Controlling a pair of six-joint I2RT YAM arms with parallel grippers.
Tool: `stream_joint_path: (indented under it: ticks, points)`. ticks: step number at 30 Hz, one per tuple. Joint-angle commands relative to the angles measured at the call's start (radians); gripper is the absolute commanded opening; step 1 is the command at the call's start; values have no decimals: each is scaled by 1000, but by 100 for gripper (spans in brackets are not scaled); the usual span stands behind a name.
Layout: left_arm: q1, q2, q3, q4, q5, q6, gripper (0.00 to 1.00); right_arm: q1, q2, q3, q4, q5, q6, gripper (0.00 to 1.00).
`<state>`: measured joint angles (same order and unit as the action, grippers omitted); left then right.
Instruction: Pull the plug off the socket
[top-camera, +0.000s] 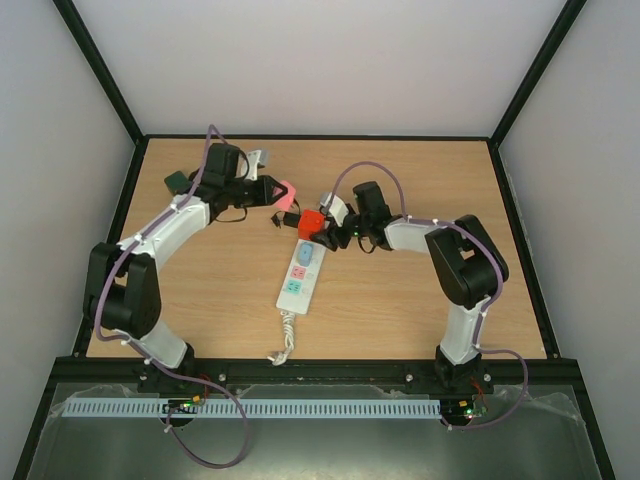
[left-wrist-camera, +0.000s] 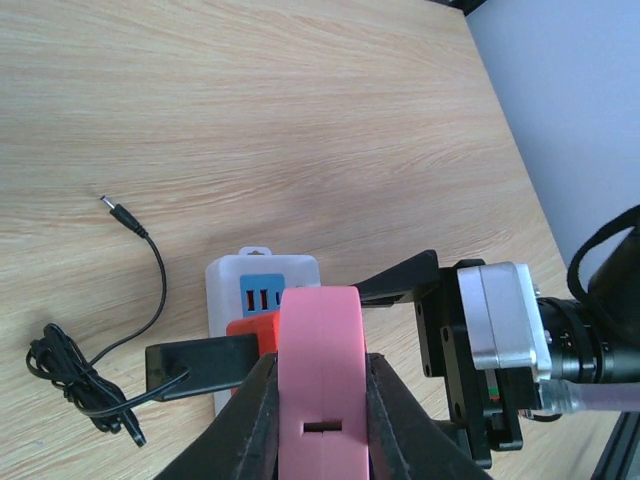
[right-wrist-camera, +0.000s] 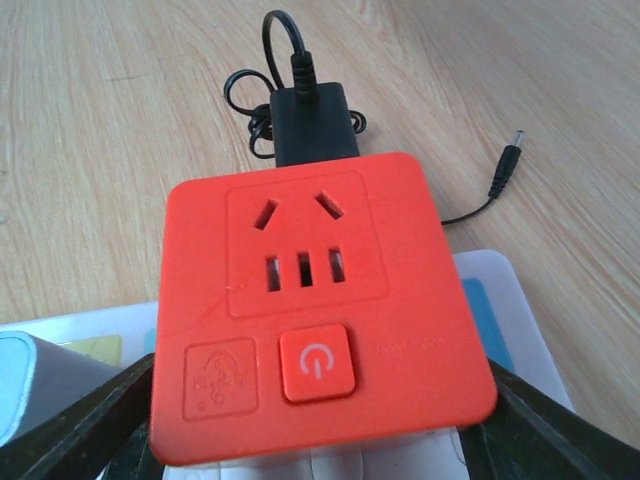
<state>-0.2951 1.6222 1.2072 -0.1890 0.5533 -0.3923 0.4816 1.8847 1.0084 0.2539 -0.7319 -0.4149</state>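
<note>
The white power strip (top-camera: 298, 275) lies mid-table, its coiled cord (top-camera: 286, 335) toward me. A red cube plug (top-camera: 311, 224) with a power button sits over the strip's far end. It fills the right wrist view (right-wrist-camera: 320, 300), with the strip (right-wrist-camera: 490, 300) beneath. My right gripper (top-camera: 322, 230) is shut on the red cube, one finger (right-wrist-camera: 90, 430) on each side. My left gripper (top-camera: 283, 196) is shut on a pink plug (left-wrist-camera: 320, 330) and holds it up beyond and to the left of the strip's far end (left-wrist-camera: 262, 285). I cannot tell whether the red cube is seated.
A black adapter (right-wrist-camera: 315, 120) sticks out of the red cube's left side. Its thin bundled black cable (left-wrist-camera: 75, 375) ends in a barrel jack (left-wrist-camera: 115, 212) on the wood. A dark green object (top-camera: 177, 180) lies at the far left. Black frame rails edge the table.
</note>
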Motion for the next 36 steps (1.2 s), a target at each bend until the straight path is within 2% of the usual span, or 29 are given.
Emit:
stream_joint_path:
  ticks: [1, 5, 11, 17, 19, 24, 34, 36]
  points:
    - [35, -62, -34, 46, 100, 50, 3, -6, -39, 67, -118, -57, 17, 75]
    - [63, -114, -63, 63, 145, 94, 2, -6, -51, 135, -186, -81, 27, 78]
    - [102, -183, -87, 53, 233, 181, 2, -10, -84, 236, -318, -136, 24, 76]
    - [119, -232, -79, -55, 421, 375, 3, -31, -98, 373, -597, -321, -25, 71]
    - [119, -254, -88, -78, 472, 431, 3, -31, -120, 388, -641, -376, -19, 69]
    - [109, -332, -131, -78, 514, 479, 3, -26, -202, 382, -658, -501, 46, 66]
    - [9, -375, -132, -142, 527, 544, 3, 57, -294, 368, -593, -487, 142, 61]
    - [4, -378, -132, -145, 528, 542, 3, 74, -306, 361, -596, -492, 136, 56]
